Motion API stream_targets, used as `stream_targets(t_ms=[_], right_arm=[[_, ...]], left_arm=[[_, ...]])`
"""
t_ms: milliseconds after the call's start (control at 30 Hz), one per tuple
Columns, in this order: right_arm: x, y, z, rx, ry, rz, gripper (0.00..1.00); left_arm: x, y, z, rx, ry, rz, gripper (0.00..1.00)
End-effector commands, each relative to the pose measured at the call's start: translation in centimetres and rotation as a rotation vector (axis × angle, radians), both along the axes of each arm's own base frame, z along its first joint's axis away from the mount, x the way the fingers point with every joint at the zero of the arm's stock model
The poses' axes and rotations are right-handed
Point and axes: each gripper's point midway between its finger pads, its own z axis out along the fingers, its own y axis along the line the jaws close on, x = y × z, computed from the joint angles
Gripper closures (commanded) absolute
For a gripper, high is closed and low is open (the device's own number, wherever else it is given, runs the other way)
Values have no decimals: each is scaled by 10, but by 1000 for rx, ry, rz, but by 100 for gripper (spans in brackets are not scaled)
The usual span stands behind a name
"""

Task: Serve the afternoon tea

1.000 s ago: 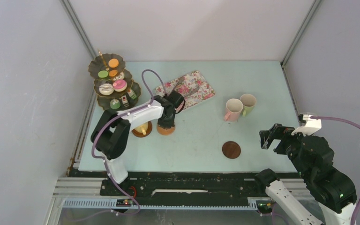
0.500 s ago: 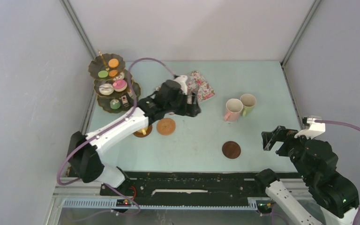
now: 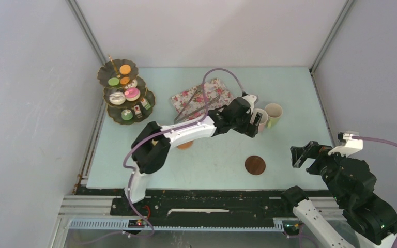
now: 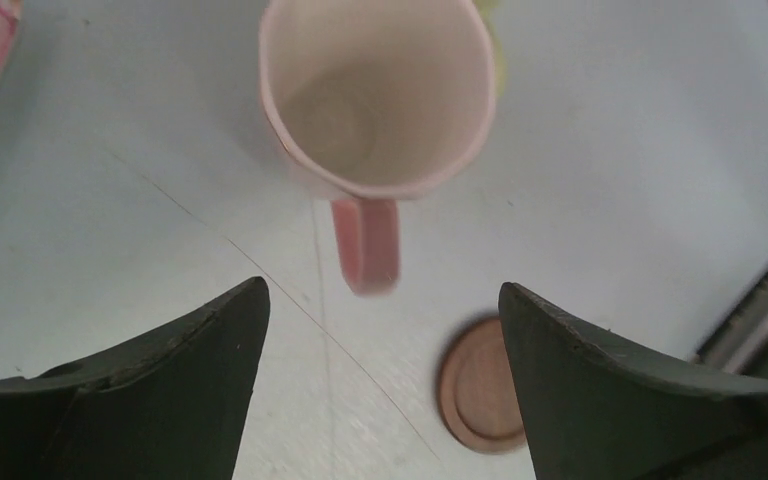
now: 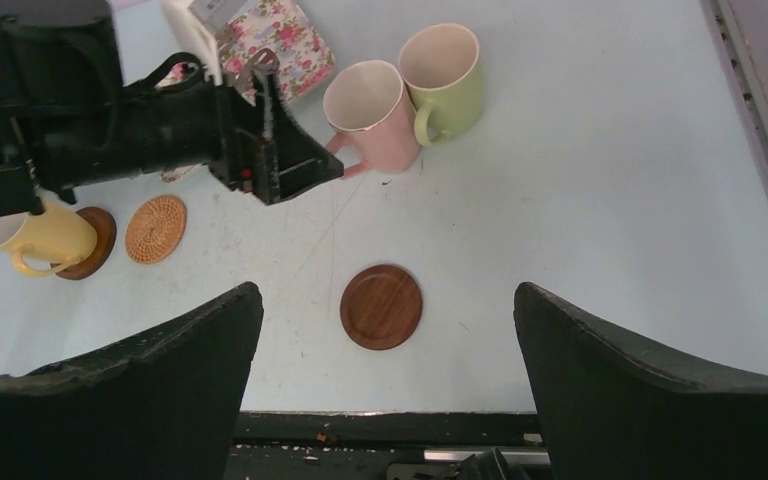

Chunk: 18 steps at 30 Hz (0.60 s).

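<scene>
Pale blue-green table (image 3: 289, 93), white walls all round, and the left arm is stretched right across it to the pink mug (image 4: 380, 90). The left gripper (image 4: 382, 290) hangs just short of the mug with its jaws spread wide and nothing in them. The handle (image 4: 365, 245) points straight back into the gap. The green mug (image 5: 445, 70) stands tight against the pink one's far side. The yellow mug (image 5: 38, 240) already sits on a coaster, while the woven coaster (image 5: 155, 228) and the dark coaster (image 5: 381, 306) lie bare.

I'd say this is the pickup. The jaws should ease forward squarely over the handle and close firmly. The lift should be straight up before swinging, so the green mug isn't knocked. The right gripper (image 3: 301, 154) waits near the front edge, wide apart and empty.
</scene>
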Motion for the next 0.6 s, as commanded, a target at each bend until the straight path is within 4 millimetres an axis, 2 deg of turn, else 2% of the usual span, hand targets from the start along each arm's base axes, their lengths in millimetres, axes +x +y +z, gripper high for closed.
stream_targets(t_ms=[0, 100, 300, 367, 467, 567], right_arm=[[0, -5, 12, 9, -38, -25, 1], [1, -6, 12, 0, -39, -23, 0], [2, -7, 14, -14, -50, -23, 0], [2, -8, 14, -18, -52, -24, 0], [1, -8, 14, -20, -53, -26, 0], [2, -8, 15, -21, -53, -24, 0]], left_arm=[[31, -9, 17, 60, -117, 40, 10], [38, -18, 8, 88, -99, 41, 15], [35, -33, -7, 87, -40, 7, 25], [34, -34, -12, 89, -30, 9, 24], [34, -35, -20, 98, -10, 13, 16], [35, -37, -26, 106, 3, 21, 15]])
